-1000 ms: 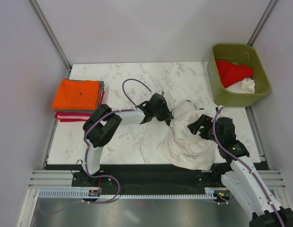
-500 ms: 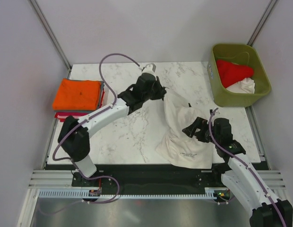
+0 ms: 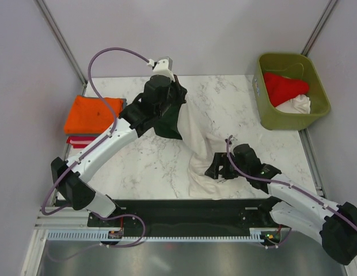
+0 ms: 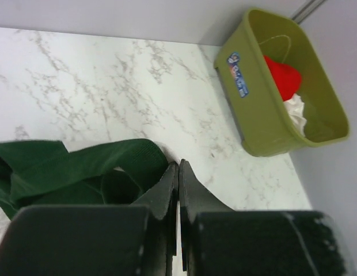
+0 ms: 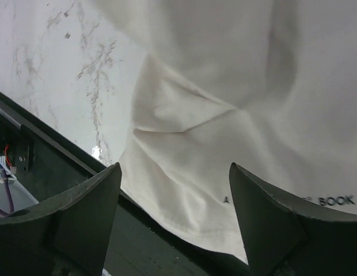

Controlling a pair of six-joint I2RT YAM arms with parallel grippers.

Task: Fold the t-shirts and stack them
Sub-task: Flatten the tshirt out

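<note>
A cream t-shirt [image 3: 197, 150] with dark green trim hangs stretched from the middle of the marble table [image 3: 149, 167] down to its front edge. My left gripper [image 3: 184, 91] is shut on the shirt's upper part, next to the green sleeve [image 4: 80, 169], and holds it raised. The left wrist view shows those jaws [image 4: 178, 165] pressed together. My right gripper [image 3: 216, 171] stands open just above the shirt's lower part [image 5: 224, 86], its fingers [image 5: 89, 198] spread wide with nothing gripped. The hem lies over the table's front edge.
A folded orange t-shirt [image 3: 93, 114] lies on a red one [image 3: 80, 140] at the table's left edge. An olive-green bin [image 3: 316, 106] at the back right holds a red t-shirt [image 3: 285, 86] and a white one [image 3: 297, 104]. A dark rail [image 5: 138, 244] runs below the hem.
My left arm has swung back and to the left, pulling the cream shirt out long. My right gripper has moved left and down over the shirt's lower part, still open.
</note>
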